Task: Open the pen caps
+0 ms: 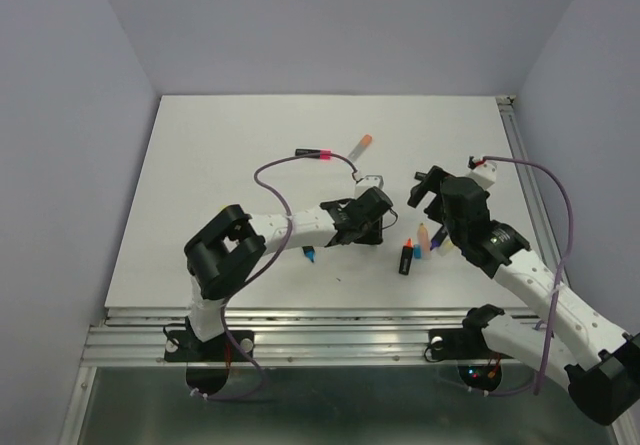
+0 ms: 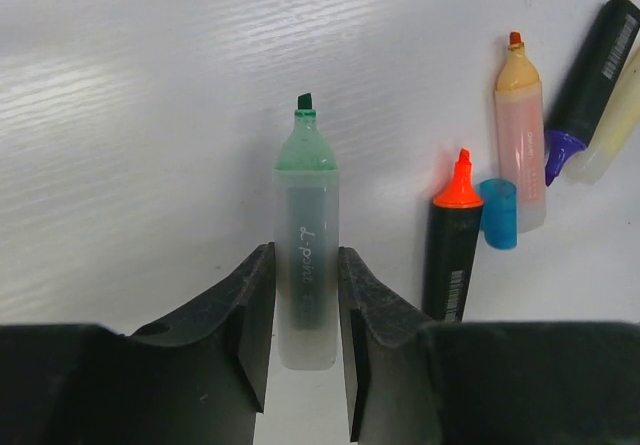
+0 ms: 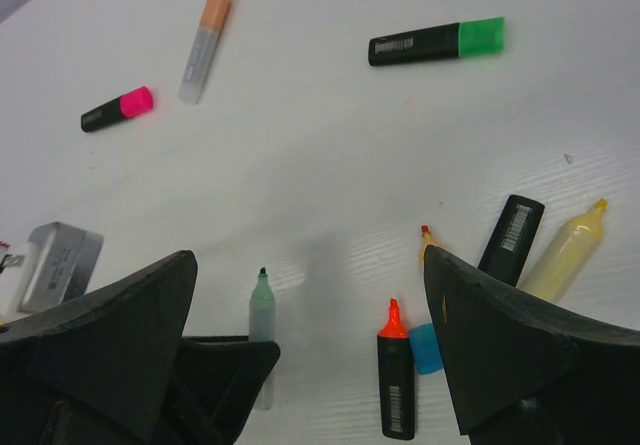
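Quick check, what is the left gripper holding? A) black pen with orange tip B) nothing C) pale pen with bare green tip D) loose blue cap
C: the left gripper is shut on the pale pen, whose green tip is bare.

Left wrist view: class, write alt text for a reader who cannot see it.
The left gripper clamps an uncapped green highlighter, its tip pointing away. To its right on the white table lie an orange-tipped black pen, a loose blue cap and a peach pen.
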`<state>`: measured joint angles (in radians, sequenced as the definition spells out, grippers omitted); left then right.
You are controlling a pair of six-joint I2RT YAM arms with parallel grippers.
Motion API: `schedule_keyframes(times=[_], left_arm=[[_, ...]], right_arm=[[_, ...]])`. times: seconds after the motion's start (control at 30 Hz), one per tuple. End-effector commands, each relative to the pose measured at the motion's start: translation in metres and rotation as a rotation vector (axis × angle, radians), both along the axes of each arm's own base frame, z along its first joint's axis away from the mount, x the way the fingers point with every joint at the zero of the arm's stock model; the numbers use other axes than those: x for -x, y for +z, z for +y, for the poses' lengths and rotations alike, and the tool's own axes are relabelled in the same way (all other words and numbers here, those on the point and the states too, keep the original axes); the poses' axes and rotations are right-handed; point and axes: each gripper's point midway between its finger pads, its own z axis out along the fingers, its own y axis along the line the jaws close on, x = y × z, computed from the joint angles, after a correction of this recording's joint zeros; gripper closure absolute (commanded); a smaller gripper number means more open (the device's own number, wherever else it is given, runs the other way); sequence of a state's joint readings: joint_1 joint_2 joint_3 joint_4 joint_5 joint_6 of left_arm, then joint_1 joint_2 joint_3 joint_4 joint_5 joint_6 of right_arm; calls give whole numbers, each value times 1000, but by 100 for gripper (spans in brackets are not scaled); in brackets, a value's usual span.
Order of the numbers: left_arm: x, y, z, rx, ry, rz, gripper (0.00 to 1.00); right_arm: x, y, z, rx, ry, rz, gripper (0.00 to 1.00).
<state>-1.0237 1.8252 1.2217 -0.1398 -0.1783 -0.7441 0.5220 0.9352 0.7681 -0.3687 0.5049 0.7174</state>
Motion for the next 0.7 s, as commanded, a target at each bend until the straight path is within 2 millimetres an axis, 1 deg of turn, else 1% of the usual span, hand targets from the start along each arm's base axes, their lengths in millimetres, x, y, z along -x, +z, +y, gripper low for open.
schedule_keyframes(times=[0.0, 0.07, 0.1, 0.13, 0.2, 0.23, 0.3, 0.33, 0.4, 0.43, 0.5, 0.53, 0.57, 0.6, 0.63, 0.67], left_arm=[[3, 19, -43, 58, -124, -24, 99], [4, 18, -56, 67, -146, -21, 86], [7, 17, -60, 66, -157, -19, 75], [8, 20, -65, 70, -166, -25, 73], [11, 14, -67, 61, -177, -11, 66], [14, 13, -70, 67, -191, -2, 59], [16, 13, -70, 62, -198, -2, 51], [16, 13, -69, 61, -198, -1, 45], [18, 16, -68, 63, -203, -4, 40], [19, 18, -68, 67, -207, -6, 34], [20, 25, -67, 75, -216, -18, 31], [21, 27, -65, 73, -222, -22, 19], [20, 36, -65, 86, -222, -37, 18], [21, 39, -63, 87, -226, -43, 18], [20, 48, -59, 94, -220, -62, 17], [20, 51, -56, 94, -216, -68, 10]], right_arm=[[8, 3, -20, 42, -55, -24, 0], [10, 4, -24, 55, -67, -27, 0], [11, 3, -25, 64, -65, -24, 0], [11, 1, -26, 69, -65, -21, 0], [11, -1, -25, 72, -57, -17, 0], [11, -2, -24, 74, -53, -16, 0], [10, -1, -22, 71, -46, -16, 0], [10, -1, -22, 70, -41, -15, 0], [11, -1, -21, 74, -36, -14, 0], [11, -1, -21, 90, -19, -13, 0], [11, 2, -12, 85, 41, -20, 0], [10, 5, -8, 87, 68, -34, 0], [9, 6, -3, 76, 91, -38, 0], [8, 8, -1, 71, 101, -46, 0], [6, 10, 1, 75, 112, -57, 0], [4, 12, 2, 80, 115, -55, 0]])
